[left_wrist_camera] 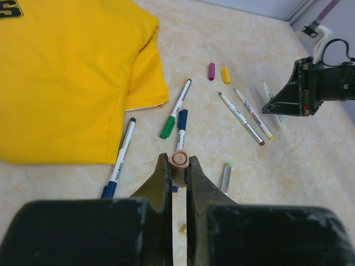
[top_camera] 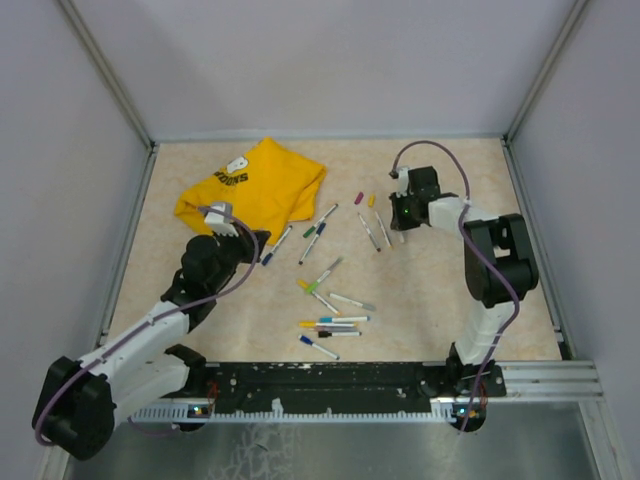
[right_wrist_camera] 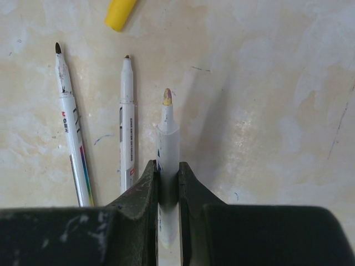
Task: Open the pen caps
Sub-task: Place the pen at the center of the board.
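Note:
My left gripper [left_wrist_camera: 178, 166] is shut on a small peach-orange pen cap [left_wrist_camera: 179, 158] and holds it above the table near the T-shirt's edge [top_camera: 255, 243]. My right gripper [right_wrist_camera: 166, 166] is shut on an uncapped white pen [right_wrist_camera: 168, 138] with its yellowish tip pointing away, at the back right [top_camera: 400, 207]. Two more uncapped pens [right_wrist_camera: 127, 122] lie just to its left. A purple cap [left_wrist_camera: 211, 71] and a yellow cap [left_wrist_camera: 226, 75] lie loose next to them. A green-capped pen [left_wrist_camera: 175, 109] and a blue-capped pen [left_wrist_camera: 181, 124] lie ahead of my left gripper.
A yellow T-shirt [top_camera: 255, 190] lies at the back left. Several capped pens [top_camera: 330, 325] lie clustered in the middle front, with others [top_camera: 325, 270] spread behind them. The table has side walls and a black rail [top_camera: 330, 378] along its front edge.

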`<state>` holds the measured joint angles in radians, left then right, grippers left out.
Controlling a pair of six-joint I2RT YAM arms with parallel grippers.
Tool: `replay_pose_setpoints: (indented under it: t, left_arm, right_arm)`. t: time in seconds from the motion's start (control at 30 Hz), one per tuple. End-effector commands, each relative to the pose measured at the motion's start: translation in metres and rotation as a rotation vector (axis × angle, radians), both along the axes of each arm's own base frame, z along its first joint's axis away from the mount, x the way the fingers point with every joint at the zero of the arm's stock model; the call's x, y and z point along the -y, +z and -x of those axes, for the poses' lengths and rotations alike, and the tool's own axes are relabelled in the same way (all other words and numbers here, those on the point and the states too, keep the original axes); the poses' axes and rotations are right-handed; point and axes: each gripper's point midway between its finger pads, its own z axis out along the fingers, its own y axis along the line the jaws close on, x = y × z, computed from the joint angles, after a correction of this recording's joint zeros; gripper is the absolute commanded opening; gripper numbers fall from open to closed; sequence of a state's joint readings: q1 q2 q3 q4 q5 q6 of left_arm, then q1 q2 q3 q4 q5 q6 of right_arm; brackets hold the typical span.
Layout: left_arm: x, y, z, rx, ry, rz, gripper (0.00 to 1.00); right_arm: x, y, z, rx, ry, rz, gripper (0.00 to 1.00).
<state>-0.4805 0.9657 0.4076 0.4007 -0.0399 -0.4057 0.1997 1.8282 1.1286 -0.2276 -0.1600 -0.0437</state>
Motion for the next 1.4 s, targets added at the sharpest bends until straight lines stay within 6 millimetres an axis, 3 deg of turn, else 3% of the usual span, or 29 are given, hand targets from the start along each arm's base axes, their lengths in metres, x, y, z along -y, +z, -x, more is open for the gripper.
replay_pose_setpoints:
  t: [0.0, 0.4, 0.97, 1.23, 1.37]
  left_arm:
    - [0.009, 0.014, 0.012, 0.051, -0.093, 0.003, 0.0]
    - [0.041, 0.032, 0.042, 0.04, -0.309, 0.114, 0.0]
    - [0.064, 0.034, 0.054, 0.012, -0.405, 0.151, 0.0]
    - [0.1, 0.039, 0.042, 0.008, -0.437, 0.114, 0.0]
    - [0.135, 0.037, 0.032, 0.002, -0.44, 0.063, 0.0]
  right_arm:
    - [-0.006, 0.011, -0.012, 0.013, 0.016, -0.031, 0.05]
    - [-0.007, 0.007, -0.007, -0.014, 0.024, -0.044, 0.2]
    - [-0.006, 0.022, -0.007, 0.016, 0.03, -0.055, 0.26]
    - [-0.001, 0.072, -0.003, 0.135, 0.058, -0.077, 0.26]
    - [-0.008, 0.133, 0.019, 0.196, 0.164, -0.245, 0.26]
